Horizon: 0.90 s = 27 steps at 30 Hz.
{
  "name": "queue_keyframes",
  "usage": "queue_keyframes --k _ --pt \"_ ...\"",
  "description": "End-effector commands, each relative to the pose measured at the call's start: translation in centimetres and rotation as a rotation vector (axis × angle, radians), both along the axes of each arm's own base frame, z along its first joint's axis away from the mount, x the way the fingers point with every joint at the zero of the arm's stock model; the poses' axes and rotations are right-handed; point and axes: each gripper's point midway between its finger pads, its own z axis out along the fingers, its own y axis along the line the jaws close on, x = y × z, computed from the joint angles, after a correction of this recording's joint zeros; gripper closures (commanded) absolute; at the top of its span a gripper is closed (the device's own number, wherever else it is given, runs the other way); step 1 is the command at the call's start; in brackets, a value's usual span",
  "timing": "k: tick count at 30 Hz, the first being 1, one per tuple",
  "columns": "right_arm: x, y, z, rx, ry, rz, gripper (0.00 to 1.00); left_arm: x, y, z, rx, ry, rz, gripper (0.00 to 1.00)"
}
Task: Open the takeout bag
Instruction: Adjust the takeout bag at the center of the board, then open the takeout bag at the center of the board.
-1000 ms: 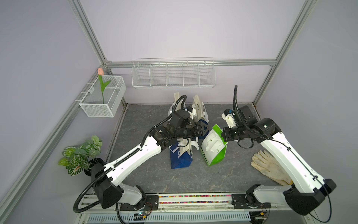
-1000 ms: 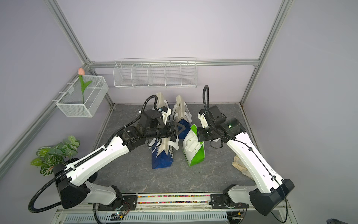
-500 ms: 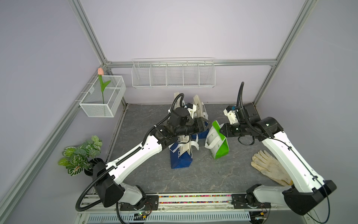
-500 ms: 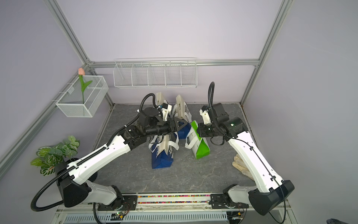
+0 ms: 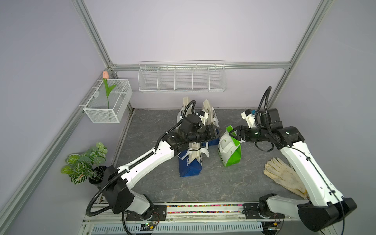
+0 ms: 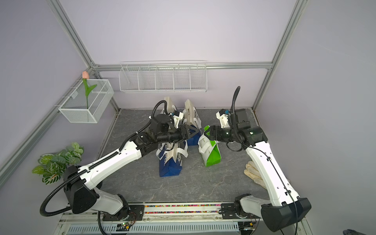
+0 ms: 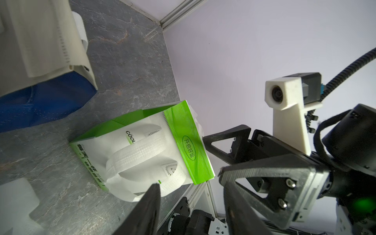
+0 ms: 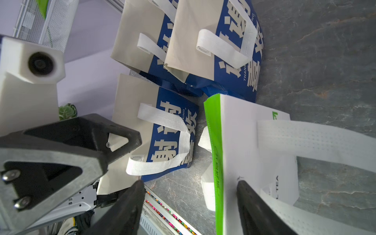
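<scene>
Right fingers [image 8: 256,209] spread, released one green bag [image 5: 232,154] | left fingers [image 7: 147,211] spread | three blue bags [image 5: 190,167]

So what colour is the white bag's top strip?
Bright green top strip on the white fabric takeout bag, clearest in the left wrist view.

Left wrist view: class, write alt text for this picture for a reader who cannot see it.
A green-and-white takeout bag stands on a grey stone-look table, white handles folded flat against its side. The right gripper, jaws open, sits at the bag's green top edge, and the left gripper, also open, frames the foreground; a blue-and-cream bag is nearby.
</scene>
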Motion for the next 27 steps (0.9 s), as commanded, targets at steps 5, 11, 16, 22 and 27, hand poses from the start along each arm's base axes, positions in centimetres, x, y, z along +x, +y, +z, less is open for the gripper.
queue_keyframes --k 5,11,16,22,27 --pt "-0.4 -0.6 1.5 0.011 -0.038 0.02 0.27 0.3 -1.0 -0.2 -0.039 0.024 -0.018 0.48" --pt "0.4 -1.5 -1.0 -0.072 0.031 -0.012 0.45 0.7 -1.9 -0.1 -0.07 0.047 -0.032 0.49" --pt "0.5 -1.5 -1.4 -0.088 0.037 -0.011 0.5 0.7 -3.1 -0.4 -0.066 0.072 -0.071 0.5" --pt "1.0 -1.6 -2.2 -0.107 0.05 -0.012 0.7 1.2 -3.8 -1.1 -0.094 0.101 -0.072 0.52" --pt "1.5 -1.2 -1.9 -0.092 0.038 -0.002 0.83 1.3 -3.7 -1.2 -0.101 0.097 -0.061 0.53"
